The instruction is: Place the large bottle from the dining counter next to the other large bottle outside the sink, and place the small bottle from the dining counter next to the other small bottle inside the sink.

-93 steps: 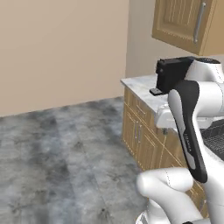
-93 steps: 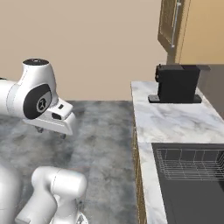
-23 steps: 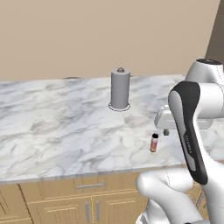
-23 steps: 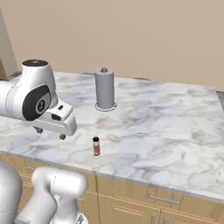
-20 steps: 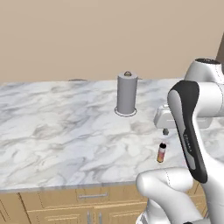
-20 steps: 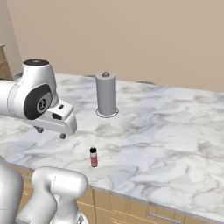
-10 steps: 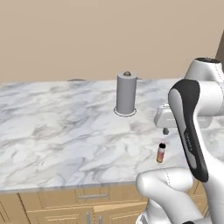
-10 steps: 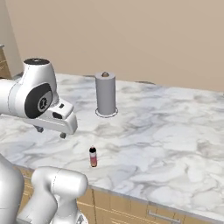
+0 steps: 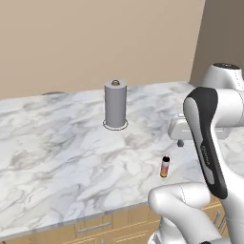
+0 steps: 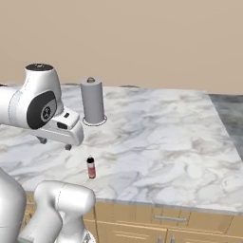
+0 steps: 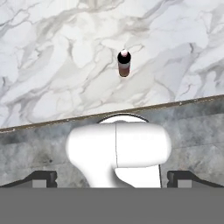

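The small bottle [image 11: 124,63] is seen from above, standing upright on the dining counter [image 11: 52,65]. A dark cap is seen on top of it, with a reddish body below. It is set near the counter's edge, with bare marble all around it. Past that edge, a grey stone floor [image 11: 35,148] is seen lower down. Two dark fingertips [image 11: 41,177] are seen far apart at the bottom corners.

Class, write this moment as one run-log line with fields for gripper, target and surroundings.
gripper: open, empty, above counter edge | target: small bottle upright on dining counter, not grasped | nearby: grey cylinder behind bottle
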Motion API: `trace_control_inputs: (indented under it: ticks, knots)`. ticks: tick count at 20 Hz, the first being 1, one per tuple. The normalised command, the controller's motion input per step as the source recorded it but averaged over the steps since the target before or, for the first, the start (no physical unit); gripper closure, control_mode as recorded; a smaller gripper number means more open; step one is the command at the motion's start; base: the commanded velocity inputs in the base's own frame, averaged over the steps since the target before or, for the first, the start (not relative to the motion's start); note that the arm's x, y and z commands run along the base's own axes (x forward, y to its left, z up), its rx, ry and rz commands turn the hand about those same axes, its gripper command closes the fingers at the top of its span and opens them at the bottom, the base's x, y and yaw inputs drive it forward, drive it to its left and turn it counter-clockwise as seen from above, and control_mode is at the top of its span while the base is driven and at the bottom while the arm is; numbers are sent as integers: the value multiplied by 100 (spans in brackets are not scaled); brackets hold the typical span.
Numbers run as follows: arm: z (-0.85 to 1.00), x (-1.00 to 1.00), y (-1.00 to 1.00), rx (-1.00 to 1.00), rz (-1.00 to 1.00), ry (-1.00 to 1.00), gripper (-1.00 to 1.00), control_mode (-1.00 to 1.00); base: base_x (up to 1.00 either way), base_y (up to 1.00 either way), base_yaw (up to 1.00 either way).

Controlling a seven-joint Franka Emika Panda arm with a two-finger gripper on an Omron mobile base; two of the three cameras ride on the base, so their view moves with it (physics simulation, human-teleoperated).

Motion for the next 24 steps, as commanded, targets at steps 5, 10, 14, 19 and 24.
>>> trace_control_inputs:
  ticks: [5,10,14,19,24]
  knots:
    - [0,0,0,0,0,0,-100,100,44,-3,-19]
    - [0,0,0,0,0,0,-100,100,0,0,0]
    - [0,0,0,0,0,0,-100,100,0,0,0]
    - [0,0,0,0,0,0,-100,-100,0,0,0]
    - [-1,41,4,0,0,0,-100,-100,0,0,0]
